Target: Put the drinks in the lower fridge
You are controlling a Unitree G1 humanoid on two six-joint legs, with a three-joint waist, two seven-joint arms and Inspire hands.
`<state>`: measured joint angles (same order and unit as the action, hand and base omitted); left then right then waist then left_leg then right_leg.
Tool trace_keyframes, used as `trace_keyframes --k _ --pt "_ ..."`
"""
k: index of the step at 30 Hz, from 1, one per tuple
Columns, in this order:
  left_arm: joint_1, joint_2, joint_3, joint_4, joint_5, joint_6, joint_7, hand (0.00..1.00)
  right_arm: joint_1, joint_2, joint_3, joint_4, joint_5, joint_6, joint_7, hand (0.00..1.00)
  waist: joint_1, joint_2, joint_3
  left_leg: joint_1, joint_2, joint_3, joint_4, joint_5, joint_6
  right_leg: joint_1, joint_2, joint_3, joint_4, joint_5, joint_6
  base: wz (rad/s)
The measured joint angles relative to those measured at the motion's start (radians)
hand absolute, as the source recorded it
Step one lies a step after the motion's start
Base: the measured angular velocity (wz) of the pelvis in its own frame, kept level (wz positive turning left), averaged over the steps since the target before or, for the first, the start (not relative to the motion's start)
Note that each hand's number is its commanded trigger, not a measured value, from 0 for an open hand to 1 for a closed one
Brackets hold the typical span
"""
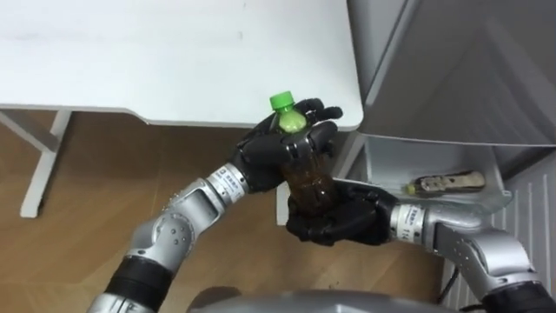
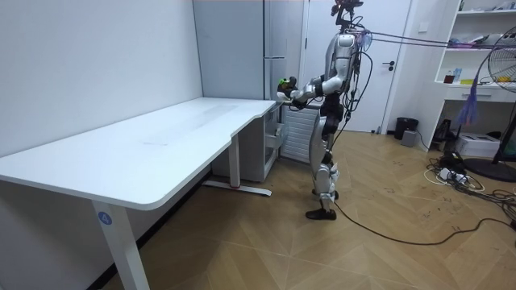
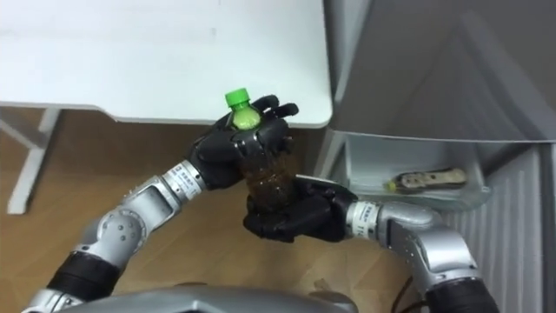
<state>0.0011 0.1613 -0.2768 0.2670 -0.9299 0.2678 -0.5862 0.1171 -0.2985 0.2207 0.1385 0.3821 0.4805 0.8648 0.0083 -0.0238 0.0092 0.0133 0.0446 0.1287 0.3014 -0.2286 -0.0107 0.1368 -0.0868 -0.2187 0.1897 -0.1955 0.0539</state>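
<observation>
A dark tea bottle (image 1: pixel 306 165) with a green cap (image 1: pixel 281 101) stands upright between both hands, just off the white desk's corner. My left hand (image 1: pixel 271 149) curls round its upper half from behind. My right hand (image 1: pixel 334 217) wraps its base from below. A second bottle (image 1: pixel 445 183) with a pale label lies on its side in the open lower fridge's drawer to the right. In the room view I stand at the desk's far end, facing the grey fridge (image 2: pixel 266 48), bottle (image 2: pixel 284 84) held at chest height.
The white desk (image 1: pixel 174 61) fills the upper left, its leg (image 1: pixel 39 165) on the wooden floor. The fridge's grey door panel (image 1: pixel 469 61) rises at upper right. Across the room stand a fan (image 2: pixel 496 89) and shelves (image 2: pixel 484 48).
</observation>
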Motion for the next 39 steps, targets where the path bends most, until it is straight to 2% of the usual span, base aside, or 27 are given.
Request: trace_keyframes --k 2,4,6,7,8,10,11,13,15,16,17,19,20,21,22,23,25,27,29,31,32,34,37,39 --pt "0.002 0.000 0.001 -0.001 0.000 -0.014 0.003 1.00 -0.002 0.004 0.000 -0.003 0.002 0.000 -0.011 1.00 0.001 0.003 -0.0025 0.008 -0.003 -0.003 -0.011 0.003 0.000 0.003 -0.002 -0.006 -0.001 -0.001 0.001 0.07" --pt "0.002 -0.009 0.016 -0.003 0.000 -0.015 0.003 1.00 -0.014 0.002 -0.002 -0.003 0.002 0.000 -0.010 1.00 -0.006 -0.003 -0.0040 0.009 -0.004 -0.004 -0.010 0.004 0.000 0.008 -0.003 -0.006 -0.004 -0.003 0.003 0.02" --pt "0.002 -0.020 0.041 -0.003 0.005 -0.006 -0.014 1.00 -0.018 0.001 -0.005 -0.016 0.001 0.000 -0.011 1.00 -0.033 -0.028 -0.0039 0.013 -0.004 0.001 -0.004 0.005 0.000 0.020 -0.003 -0.010 -0.009 -0.003 0.003 0.03" --pt "0.003 -0.024 0.046 -0.003 0.009 -0.003 -0.019 1.00 -0.013 0.001 -0.006 -0.022 0.000 0.000 -0.012 1.00 -0.041 -0.034 -0.0059 0.014 -0.004 0.004 -0.001 0.005 0.000 0.024 -0.004 -0.013 -0.013 -0.003 0.003 0.10" --pt "0.003 -0.032 0.048 -0.003 0.032 0.002 -0.028 1.00 0.001 0.001 -0.011 -0.026 -0.001 0.000 -0.010 1.00 -0.048 -0.048 -0.0135 0.014 -0.004 0.010 0.002 0.005 0.000 0.030 -0.005 -0.019 -0.021 -0.003 0.003 0.08" --pt "0.006 -0.032 0.047 -0.003 0.039 0.011 -0.035 1.00 0.016 0.001 -0.013 -0.032 -0.002 -0.001 -0.002 1.00 -0.057 -0.057 -0.0156 0.014 -0.003 0.012 0.006 0.004 0.000 0.036 -0.005 -0.019 -0.020 -0.002 0.003 0.00" --pt "0.006 -0.032 0.044 -0.003 0.039 0.013 -0.036 1.00 0.022 0.001 -0.016 -0.032 -0.002 -0.002 0.002 1.00 -0.056 -0.057 -0.0154 0.016 -0.002 0.012 0.006 0.004 0.000 0.036 -0.004 -0.017 -0.020 -0.002 0.003 -0.07" --pt "0.008 -0.031 0.035 -0.003 0.041 0.008 -0.036 1.00 0.021 0.003 -0.015 -0.030 -0.025 -0.008 0.013 1.00 -0.047 -0.049 -0.0098 0.026 -0.002 0.012 -0.001 0.004 0.000 0.040 -0.004 -0.013 -0.019 -0.002 0.003 -0.07" --pt "0.009 -0.028 0.019 -0.001 0.037 -0.015 -0.035 1.00 0.021 0.002 -0.012 -0.025 -0.028 -0.022 0.017 1.00 -0.020 -0.022 0.0015 0.018 0.002 0.011 0.002 0.002 -0.002 0.027 0.000 -0.005 -0.013 -0.001 0.002 -0.06" --pt "0.008 -0.024 0.013 -0.001 0.037 -0.022 -0.035 1.00 0.019 0.002 -0.008 -0.026 -0.028 -0.023 0.015 1.00 -0.015 -0.017 0.0019 0.013 0.002 0.011 0.000 0.002 -0.002 0.016 0.000 -0.003 -0.007 -0.001 0.002 -0.08" --pt "0.008 -0.020 0.001 0.000 0.028 -0.037 -0.033 1.00 0.016 0.003 -0.001 -0.026 -0.028 -0.023 0.008 1.00 -0.005 -0.004 0.0076 0.007 0.003 0.011 -0.003 0.002 -0.002 0.002 0.000 0.003 0.006 -0.002 0.001 -0.15" --pt "0.008 -0.011 -0.002 0.006 0.021 -0.047 -0.031 1.00 0.009 0.005 0.014 -0.025 -0.025 -0.023 -0.013 1.00 0.015 0.003 0.0070 0.005 0.003 0.015 -0.016 0.007 -0.003 -0.021 0.001 0.023 0.027 -0.003 0.001 -0.18" --pt "0.008 0.003 -0.002 0.006 0.008 -0.056 -0.030 1.00 0.004 0.008 0.018 -0.026 -0.019 -0.023 -0.027 1.00 0.017 -0.001 0.0079 0.002 0.002 0.009 -0.016 0.008 -0.003 -0.025 0.000 0.025 0.030 -0.004 0.001 -0.04" --pt "0.008 0.005 -0.001 0.005 0.001 -0.059 -0.028 0.31 0.001 0.007 0.018 -0.028 -0.014 -0.023 -0.033 1.00 0.013 -0.007 0.0063 -0.001 -0.001 0.007 -0.014 0.009 -0.002 -0.024 -0.002 0.022 0.030 -0.005 0.001 0.00" --pt "0.008 0.005 0.000 0.004 0.000 -0.059 -0.028 0.00 0.001 0.006 0.017 -0.031 -0.014 -0.023 -0.034 1.00 0.011 -0.010 0.0054 -0.001 -0.003 0.006 -0.013 0.009 -0.001 -0.024 -0.003 0.021 0.030 -0.006 0.001 0.08" --pt "0.008 0.005 0.002 0.001 0.001 -0.059 -0.028 0.00 -0.002 0.004 0.015 -0.032 -0.015 -0.023 -0.034 1.00 0.002 -0.018 0.0054 -0.001 -0.006 0.004 -0.013 0.009 0.000 -0.020 -0.005 0.019 0.026 -0.008 0.002 0.11" --pt "0.011 0.001 0.013 -0.002 0.000 -0.052 -0.030 0.00 -0.003 0.003 0.010 -0.033 -0.015 -0.023 -0.031 1.00 -0.016 -0.032 -0.0010 -0.002 -0.008 0.004 -0.006 0.010 0.001 -0.010 -0.006 0.014 0.012 -0.008 0.001 0.11" --pt "0.016 0.000 0.024 -0.003 0.000 -0.026 -0.041 0.00 0.010 0.002 0.007 -0.034 -0.014 -0.025 -0.020 1.00 -0.055 -0.051 -0.0073 -0.002 -0.005 0.006 0.006 0.010 0.002 0.011 -0.005 -0.005 -0.006 -0.005 0.001 0.17" --pt "0.020 -0.009 0.024 -0.002 0.007 -0.009 -0.043 0.00 0.029 0.002 -0.004 -0.034 -0.017 -0.027 -0.003 1.00 -0.060 -0.054 -0.0100 0.001 -0.004 0.008 0.007 0.009 0.002 0.018 -0.005 -0.011 -0.007 -0.005 0.001 0.11" --pt "0.021 -0.016 0.023 -0.002 0.011 0.008 -0.044 0.00 0.044 0.000 -0.012 -0.029 -0.017 -0.037 0.014 1.00 -0.057 -0.048 -0.0078 0.007 -0.003 0.009 0.004 0.009 0.002 0.021 -0.004 -0.010 -0.006 -0.005 0.001 -0.03" --pt "0.021 -0.013 0.016 0.003 0.012 0.010 -0.046 0.00 0.043 0.002 -0.012 -0.019 -0.035 -0.046 0.026 1.00 -0.052 -0.040 -0.0051 0.015 -0.001 0.009 -0.001 0.009 0.001 0.024 -0.003 -0.007 -0.006 -0.005 0.000 -0.06" --pt "0.022 -0.011 0.004 0.014 0.017 0.010 -0.049 0.00 0.042 0.002 -0.012 0.006 -0.052 -0.062 0.045 1.00 -0.036 -0.026 -0.0048 0.018 -0.002 0.009 -0.011 0.009 0.001 0.020 -0.002 -0.003 -0.003 -0.005 0.000 -0.07" --pt "0.023 0.002 -0.014 0.014 0.010 -0.011 -0.048 0.00 0.039 0.003 0.001 0.008 -0.056 -0.065 0.041 1.00 -0.021 -0.008 0.0008 0.006 0.001 0.009 -0.009 0.009 0.000 -0.001 -0.001 0.000 0.013 -0.005 0.000 -0.03" --pt "0.023 0.017 -0.025 0.016 -0.005 -0.029 -0.047 0.00 0.032 0.008 0.022 0.007 -0.049 -0.066 0.018 1.00 0.003 -0.001 0.0034 0.005 0.002 0.009 -0.010 0.009 0.000 -0.016 0.001 0.023 0.023 -0.005 0.000 -0.19"
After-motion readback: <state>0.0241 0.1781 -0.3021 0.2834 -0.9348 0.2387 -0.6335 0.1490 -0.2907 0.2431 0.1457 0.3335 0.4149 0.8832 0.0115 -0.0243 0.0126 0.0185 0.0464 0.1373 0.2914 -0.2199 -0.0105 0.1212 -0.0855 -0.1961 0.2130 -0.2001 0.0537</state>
